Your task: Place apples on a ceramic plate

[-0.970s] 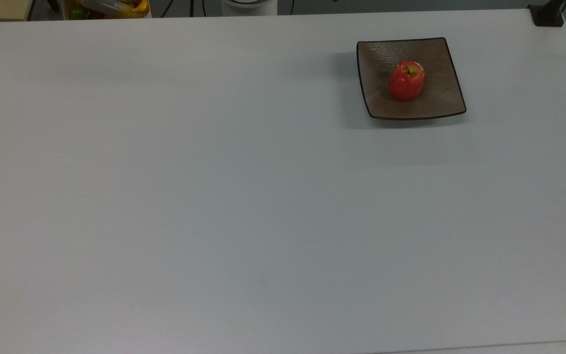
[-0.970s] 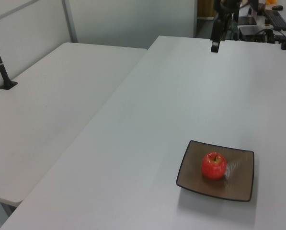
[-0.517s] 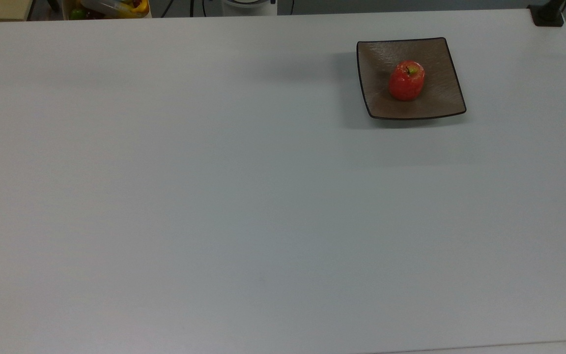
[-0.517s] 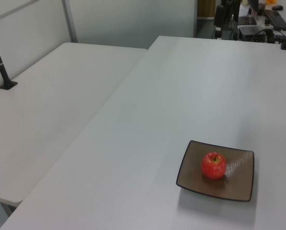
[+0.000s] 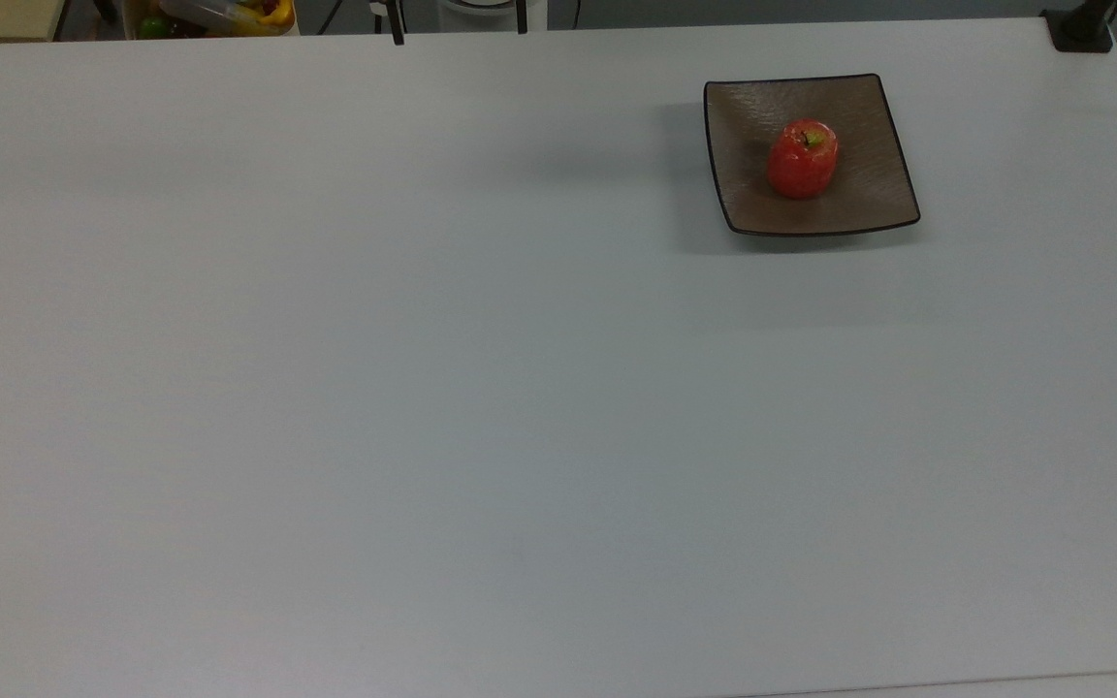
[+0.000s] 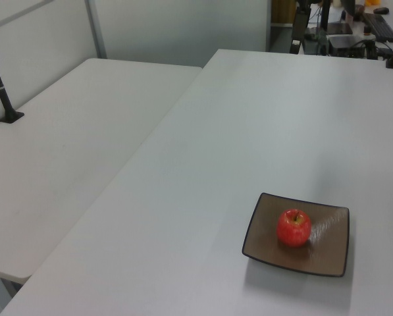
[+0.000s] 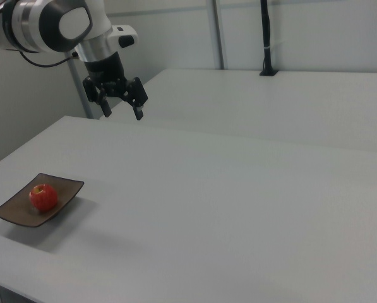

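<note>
In the right view, the red apple (image 7: 43, 197) is sitting upright near the middle of the square brown ceramic plate (image 7: 11, 210), toward the right view's left on the white tabletop (image 7: 239, 202). Further right and well above, the pincer (image 7: 120, 104) is hanging released, its fingers spread and grasping nothing. The placing looks done; a good finish is lifting clear, well away from the plate.

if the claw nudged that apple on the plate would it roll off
Probably not far. The apple is round, so a push would likely set it rolling, but it sits near the middle of the square brown plate, whose upturned edges should catch it. Its glossy skin may slip in a loose grip. The open claw hangs well away.
</note>
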